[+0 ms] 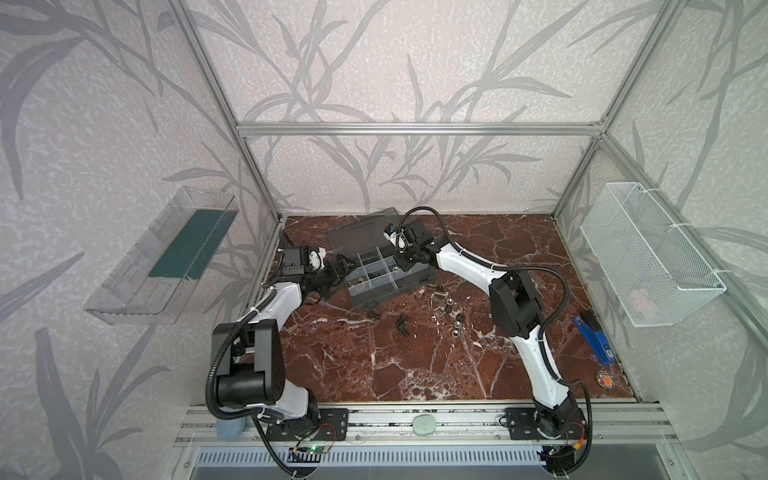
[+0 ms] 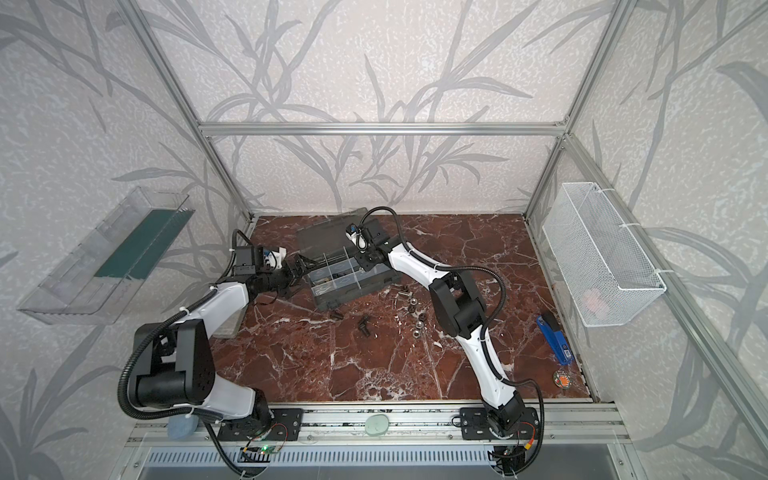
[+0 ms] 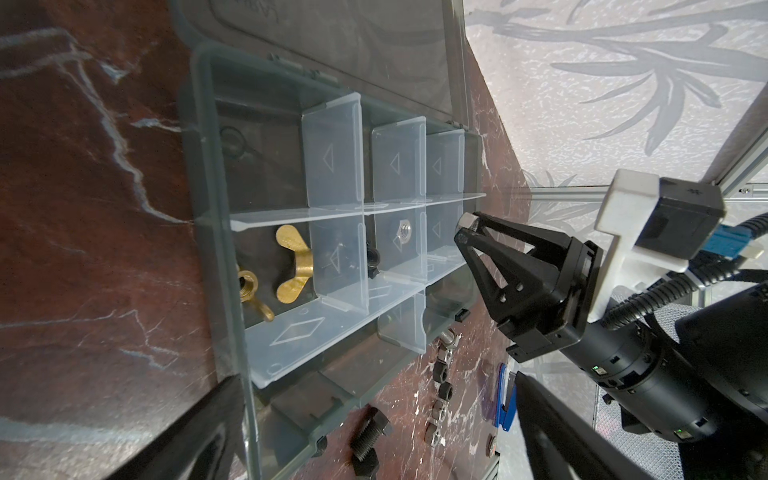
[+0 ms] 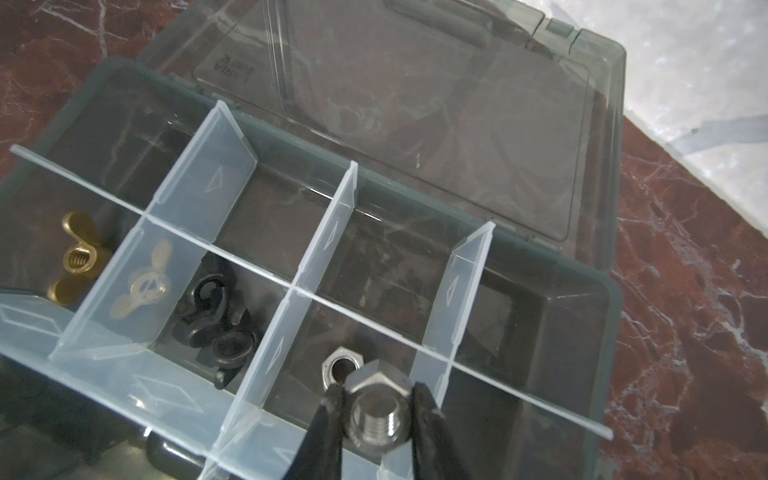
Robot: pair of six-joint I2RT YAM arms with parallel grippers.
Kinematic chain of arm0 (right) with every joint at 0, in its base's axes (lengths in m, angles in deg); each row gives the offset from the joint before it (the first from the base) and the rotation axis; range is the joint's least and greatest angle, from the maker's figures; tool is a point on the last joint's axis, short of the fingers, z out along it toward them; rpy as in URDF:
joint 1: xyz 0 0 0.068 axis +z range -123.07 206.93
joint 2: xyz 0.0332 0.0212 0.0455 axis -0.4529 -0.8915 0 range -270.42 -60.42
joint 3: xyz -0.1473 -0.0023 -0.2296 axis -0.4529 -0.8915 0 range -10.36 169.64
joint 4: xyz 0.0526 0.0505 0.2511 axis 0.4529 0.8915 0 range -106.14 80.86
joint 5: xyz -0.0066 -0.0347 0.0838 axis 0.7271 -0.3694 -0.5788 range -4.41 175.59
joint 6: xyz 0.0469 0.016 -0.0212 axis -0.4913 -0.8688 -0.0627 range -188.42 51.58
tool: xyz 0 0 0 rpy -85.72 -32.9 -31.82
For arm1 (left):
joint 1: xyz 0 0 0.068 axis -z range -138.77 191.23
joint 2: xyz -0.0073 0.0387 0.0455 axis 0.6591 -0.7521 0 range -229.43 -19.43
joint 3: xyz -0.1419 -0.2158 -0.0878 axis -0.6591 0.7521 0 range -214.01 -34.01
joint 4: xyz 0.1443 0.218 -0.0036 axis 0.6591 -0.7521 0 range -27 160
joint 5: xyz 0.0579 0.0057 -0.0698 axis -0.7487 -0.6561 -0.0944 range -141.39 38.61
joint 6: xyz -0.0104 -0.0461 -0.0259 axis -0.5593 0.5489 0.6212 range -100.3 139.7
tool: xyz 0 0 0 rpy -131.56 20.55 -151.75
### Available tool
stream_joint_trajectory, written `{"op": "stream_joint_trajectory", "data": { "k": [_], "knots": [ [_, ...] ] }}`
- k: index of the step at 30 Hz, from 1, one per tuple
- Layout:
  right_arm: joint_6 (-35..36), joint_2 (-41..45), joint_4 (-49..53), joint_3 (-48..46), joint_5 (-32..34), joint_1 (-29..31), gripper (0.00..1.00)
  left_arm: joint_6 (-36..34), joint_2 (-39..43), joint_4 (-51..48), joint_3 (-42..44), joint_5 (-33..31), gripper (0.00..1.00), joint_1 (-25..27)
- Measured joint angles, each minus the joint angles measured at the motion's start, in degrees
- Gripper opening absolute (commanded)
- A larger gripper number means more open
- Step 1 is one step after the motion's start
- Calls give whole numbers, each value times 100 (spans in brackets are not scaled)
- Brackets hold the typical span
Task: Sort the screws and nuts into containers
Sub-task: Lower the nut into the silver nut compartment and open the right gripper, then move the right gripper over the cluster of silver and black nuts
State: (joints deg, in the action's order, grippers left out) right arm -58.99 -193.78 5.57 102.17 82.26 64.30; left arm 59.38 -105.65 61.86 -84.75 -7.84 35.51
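The dark grey organizer case lies open, its containers split by clear dividers. My right gripper is shut on a silver hex nut, held above a cell where a silver nut lies. Brass wing nuts and black pieces fill neighbouring cells. My left gripper stands open at the case's left end, holding nothing. Loose nuts and black screws lie on the table.
The smoky lid lies back behind the cells. A blue stapler and a small round orange item sit by the right wall. A white mesh basket hangs on the right wall, a clear tray on the left.
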Motion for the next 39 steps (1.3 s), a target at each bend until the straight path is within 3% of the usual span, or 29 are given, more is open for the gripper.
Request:
{"op": "stream_joint_trajectory", "data": {
  "k": [10, 20, 31, 39],
  "knots": [
    [-22, -11, 4, 22, 42, -4, 36, -2, 0, 0, 0, 7, 99, 0],
    [-22, 55, 24, -79, 87, -4, 41, -4, 0, 2, 0, 7, 99, 0],
    [-173, 2028, 221, -2175, 238, -20, 44, 2, -13, 101, 0, 52, 100, 0],
    [-802, 3071, 1019, -3449, 245, -31, 48, 4, -66, 136, 0, 101, 99, 0]
  ]
}}
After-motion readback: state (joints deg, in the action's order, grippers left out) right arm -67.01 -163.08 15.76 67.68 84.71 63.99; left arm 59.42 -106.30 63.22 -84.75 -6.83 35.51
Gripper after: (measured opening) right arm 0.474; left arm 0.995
